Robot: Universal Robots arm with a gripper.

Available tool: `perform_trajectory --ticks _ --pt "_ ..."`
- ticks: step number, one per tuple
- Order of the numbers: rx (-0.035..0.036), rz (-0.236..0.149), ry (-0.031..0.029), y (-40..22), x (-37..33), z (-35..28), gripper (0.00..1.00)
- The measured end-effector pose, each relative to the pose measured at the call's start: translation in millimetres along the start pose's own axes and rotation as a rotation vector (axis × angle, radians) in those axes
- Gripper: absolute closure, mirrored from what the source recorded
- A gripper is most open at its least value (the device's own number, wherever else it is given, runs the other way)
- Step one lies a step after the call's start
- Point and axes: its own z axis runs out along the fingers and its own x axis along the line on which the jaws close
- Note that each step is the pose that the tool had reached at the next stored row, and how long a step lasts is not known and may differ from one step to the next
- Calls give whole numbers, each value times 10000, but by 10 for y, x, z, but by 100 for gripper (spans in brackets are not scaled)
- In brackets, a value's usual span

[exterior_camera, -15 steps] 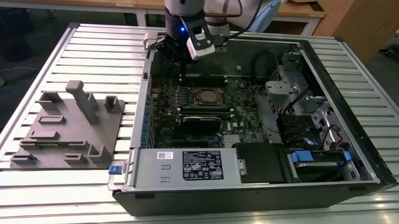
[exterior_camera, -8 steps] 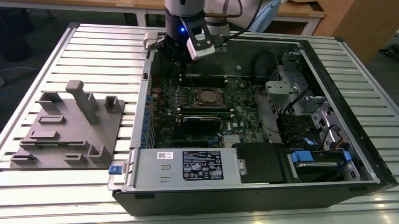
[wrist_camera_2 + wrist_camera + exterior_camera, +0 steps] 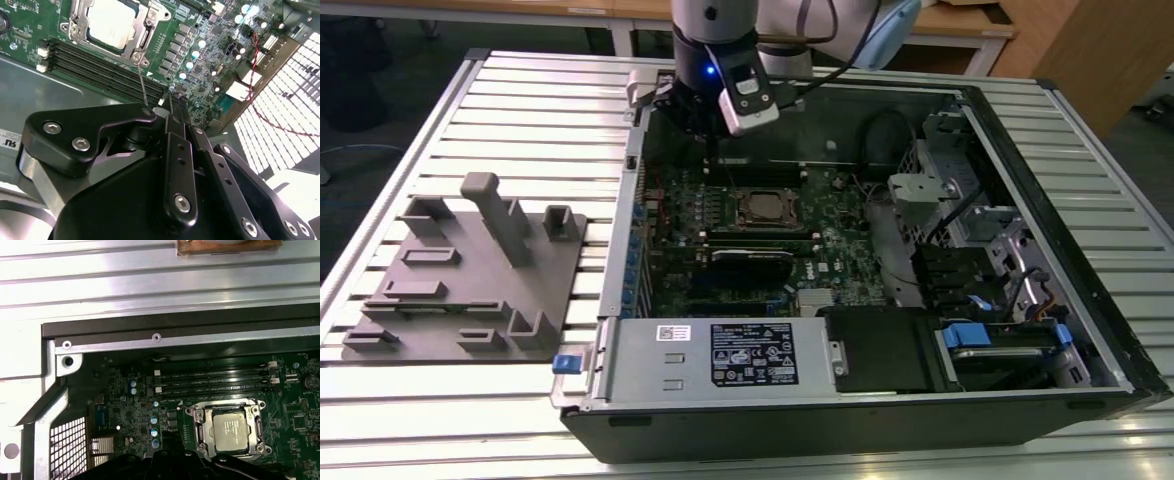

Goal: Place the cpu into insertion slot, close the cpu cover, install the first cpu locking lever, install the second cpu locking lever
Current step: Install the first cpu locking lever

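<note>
The cpu, a flat silver-grey square, lies in the insertion slot on the green board. The cpu cover, a silvery frame, lies flat around the cpu. At the slot's corner a thin wire locking lever stands up, and its upper end disappears behind the gripper's black linkage. My gripper hangs above the board, beside the slot's far corner. Its fingers are shut with nothing visible between them. In the exterior view the gripper sits over the case's back left corner.
The open computer case lies on a slatted metal table. A black-labelled power supply box fills the near side, and drive cages stand at the exterior view's right. A grey fixture plate rests at the left. Long memory slots run beside the slot.
</note>
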Motion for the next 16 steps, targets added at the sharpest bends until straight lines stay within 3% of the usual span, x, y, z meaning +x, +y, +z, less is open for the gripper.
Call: perform_trajectory --ticks 3,7,9,12,16 --pt "-11 3 2 -5 1 16 89" --pt "-129 2 12 -14 0 36 89" --pt "-128 3 14 -14 0 37 89" --pt "-281 4 28 -18 1 45 89" --pt "-293 5 29 -18 2 47 89"
